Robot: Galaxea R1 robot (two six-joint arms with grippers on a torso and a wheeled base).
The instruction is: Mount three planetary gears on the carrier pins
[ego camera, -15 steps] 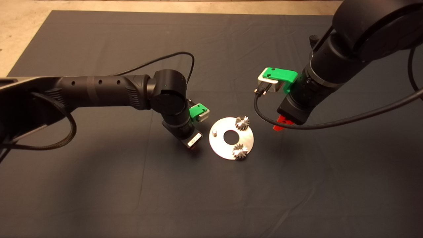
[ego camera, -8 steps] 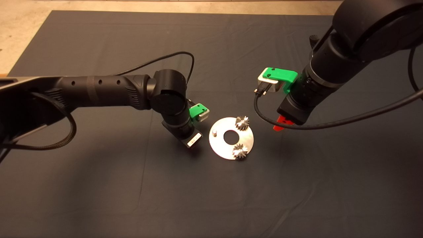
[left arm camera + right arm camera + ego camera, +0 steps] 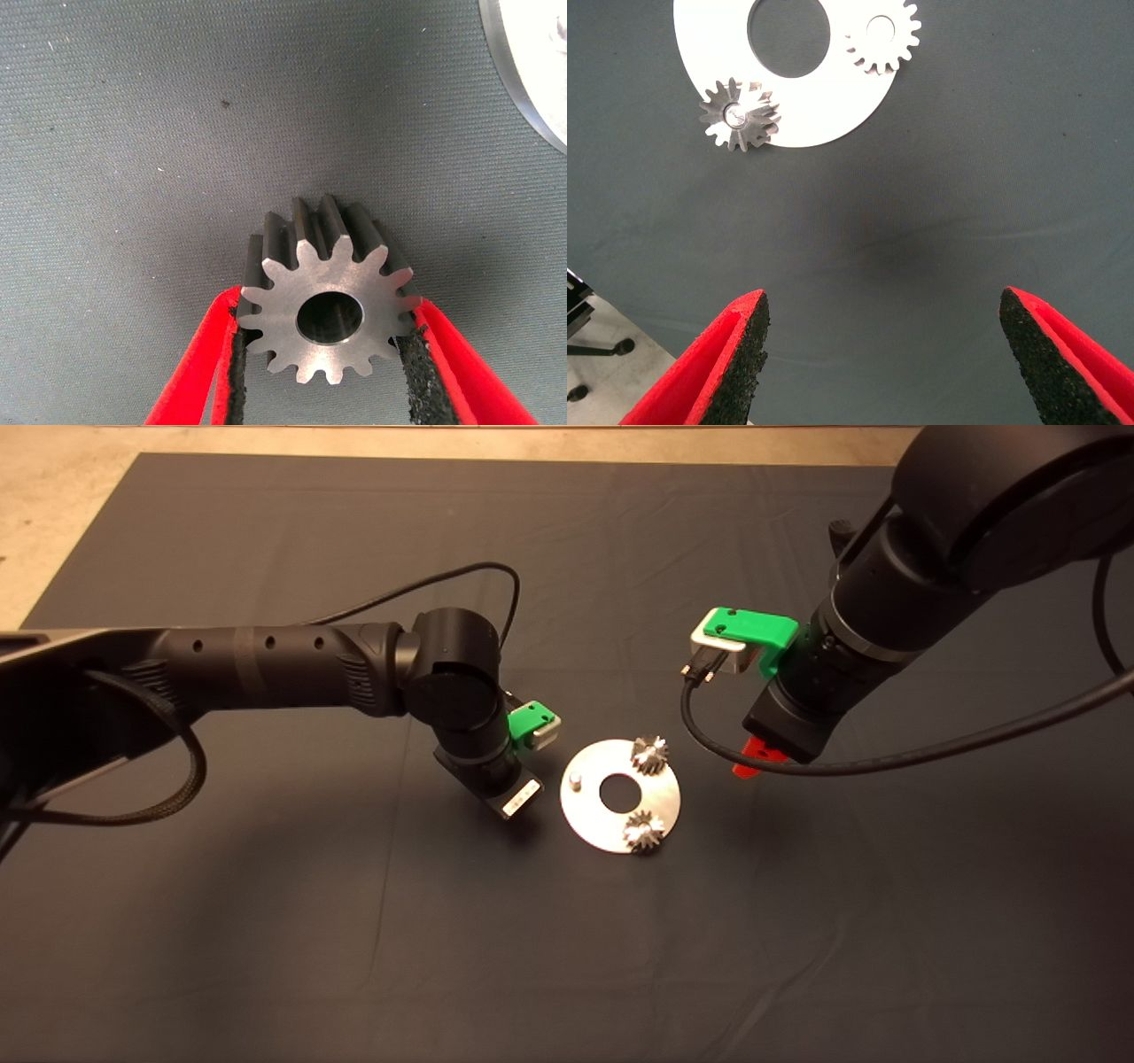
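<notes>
A shiny round disc (image 3: 589, 815) with a large centre hole lies mid-mat. Two planetary gears sit on its pins: one at the far side (image 3: 648, 755), one at the near side (image 3: 643, 832). A third carrier pin (image 3: 575, 782) stands bare on the disc's left part. My left gripper (image 3: 326, 354) hovers just left of the disc and is shut on a third gear (image 3: 328, 297), its fingers (image 3: 199, 372) pinching the teeth from both sides. My right gripper (image 3: 881, 341) hangs open to the right of the disc (image 3: 824, 111), holding nothing; both seated gears (image 3: 740, 115) show in its view.
The dark mat (image 3: 567, 957) covers the table, with pale floor (image 3: 53, 505) beyond its far left corner. Black cables loop off both arms, one (image 3: 425, 589) behind the left wrist and one (image 3: 886, 757) under the right wrist.
The left gripper has closed on the gear. The right arm has hardly moved.
</notes>
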